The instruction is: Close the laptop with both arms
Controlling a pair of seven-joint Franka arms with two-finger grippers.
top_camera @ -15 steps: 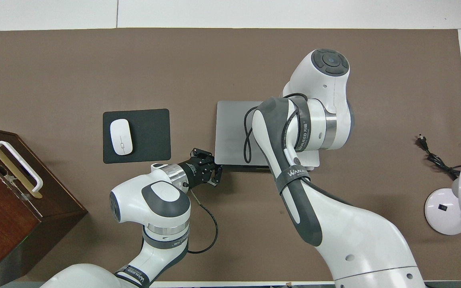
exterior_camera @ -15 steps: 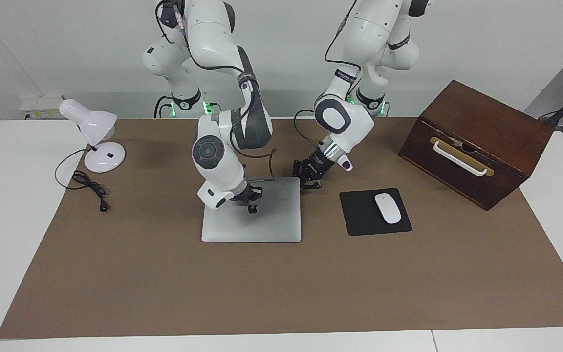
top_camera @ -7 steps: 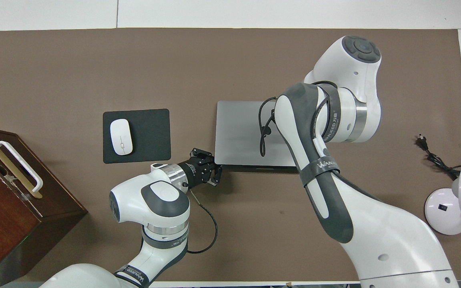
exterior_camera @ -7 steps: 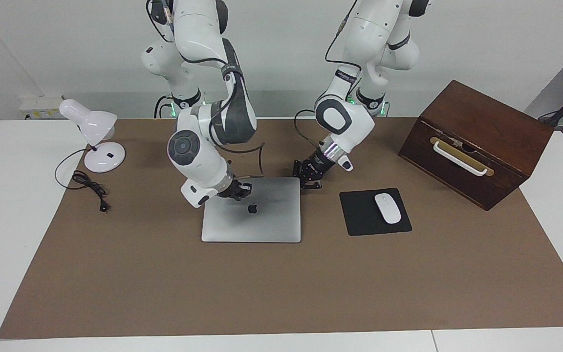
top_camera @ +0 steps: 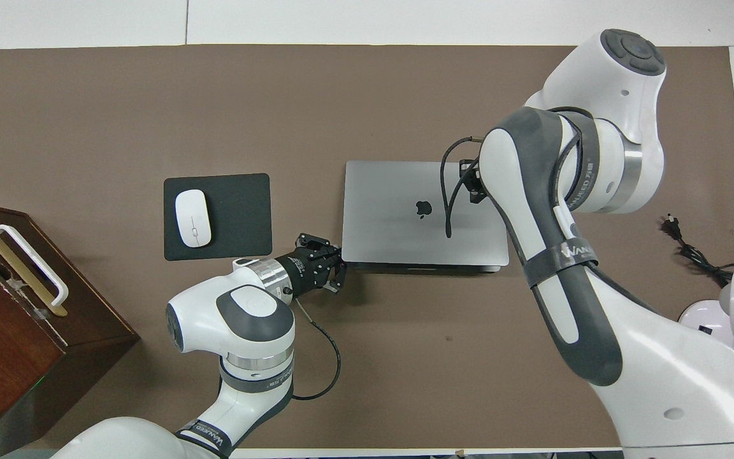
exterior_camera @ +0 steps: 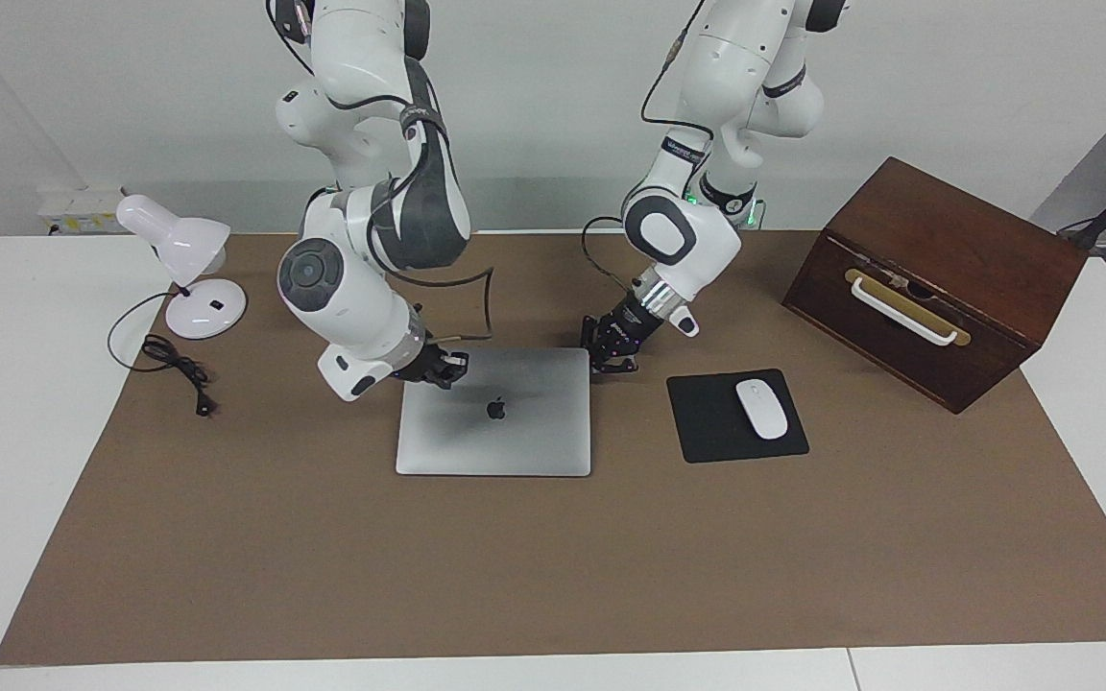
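Left gripper: fingers closed on nothing, low at the laptop's corner nearest the robots on the left arm's end; whether it touches the corner I cannot tell.
Right gripper: fingers closed and empty, over the lid toward the right arm's end; its tip is mostly hidden under the arm from overhead.
Left arm: reaches in low, its wrist pointing toward the laptop's edge.
Right arm: bends over the right arm's end of the laptop, elbow raised, a black cable looping off the wrist.
Laptop: shut and lying flat on the brown mat, lid up, the dark apple logo showing in the middle of the lid.
Mouse pad: black, beside the laptop toward the left arm's end, apart from it.
Mouse: white, resting on the mouse pad.
Wooden box: dark brown with a white handle, at the left arm's end of the table.
Lamp: white, at the right arm's end, its black cord trailing on the mat.
Table: white, covered across the middle by the brown mat.
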